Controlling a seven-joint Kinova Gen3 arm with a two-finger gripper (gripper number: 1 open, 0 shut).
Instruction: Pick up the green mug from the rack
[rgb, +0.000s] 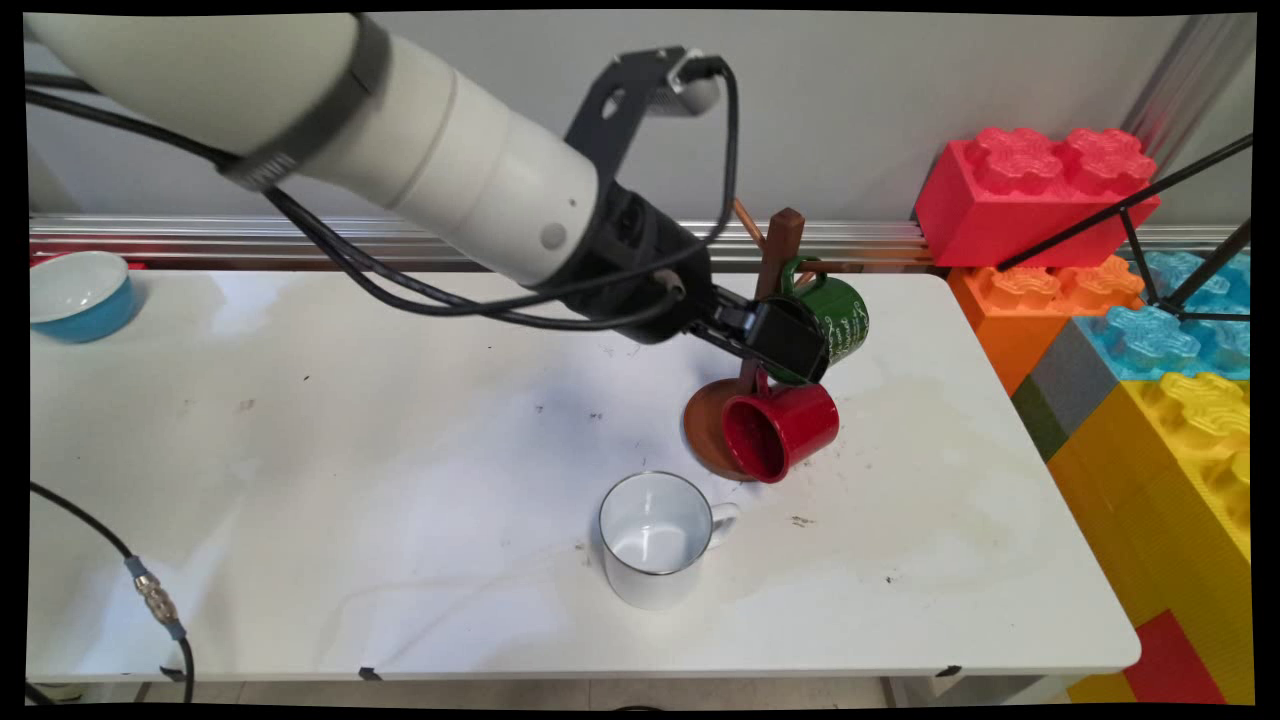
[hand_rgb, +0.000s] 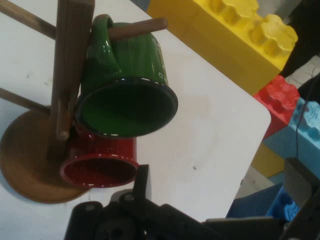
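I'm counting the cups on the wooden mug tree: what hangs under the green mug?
A red mug hangs just below the green mug on the mug tree, above its round base. The gripper covers part of both in the main view; the red mug's handle shows by the post.

Green mug (rgb: 838, 318) (hand_rgb: 131, 80) hangs on wooden rack peg (rim down-ish).

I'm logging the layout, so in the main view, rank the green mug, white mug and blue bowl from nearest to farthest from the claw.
1. Green mug: hanging on the wooden rack, right at the claw.
2. White mug: upright on the table, toward the near edge, below the claw in the picture.
3. Blue bowl: far left corner of the table.
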